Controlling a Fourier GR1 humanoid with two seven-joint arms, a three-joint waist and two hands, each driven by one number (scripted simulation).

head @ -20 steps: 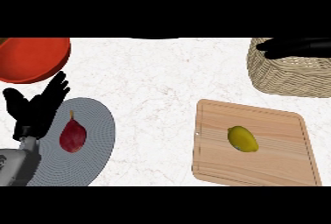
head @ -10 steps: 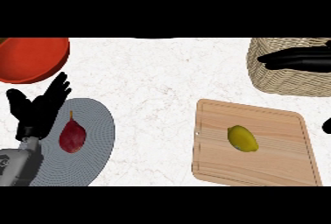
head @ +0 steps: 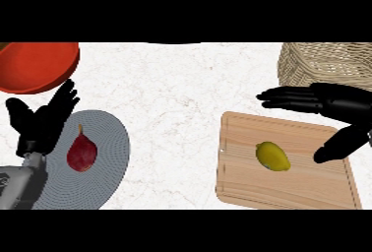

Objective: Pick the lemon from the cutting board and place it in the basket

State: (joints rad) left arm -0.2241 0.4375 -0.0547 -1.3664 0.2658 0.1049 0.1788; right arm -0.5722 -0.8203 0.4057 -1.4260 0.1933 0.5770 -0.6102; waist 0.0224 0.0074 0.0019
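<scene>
Right hand (head: pixel 327 101) is open: fingers straight and pointing left, thumb spread down and away from them, nothing in it. A second ago I had it up over the basket (head: pixel 323 64). Half a second ago it was lower but still across the basket. Now it has come down to the far edge of the cutting board (head: pixel 291 189).

The fingers hang over the board's top edge. The thumb tip (head: pixel 330 150) sits to the right of the lemon (head: pixel 272 156), near it but not touching as far as I can see. The lemon hasn't shifted: it lies on its side, a bit left of the board's centre. The board hasn't moved either.

My read: approach is in progress and no grasp has started. The hand needs to travel further toward me and left, so that thumb and fingers end up on either side of the lemon before closing. The basket is just behind the board, so the carry should be short once I have the fruit.

Left hand (head: pixel 40 120) rests open, fingers up, at the view's left over the grey plate (head: pixel 109 147). It's not involved. A red fruit (head: pixel 81 152) lies on that plate, and a red bowl (head: pixel 36 64) sits beyond it on the tabletop (head: pixel 181 98). All of that is well clear of the path.
</scene>
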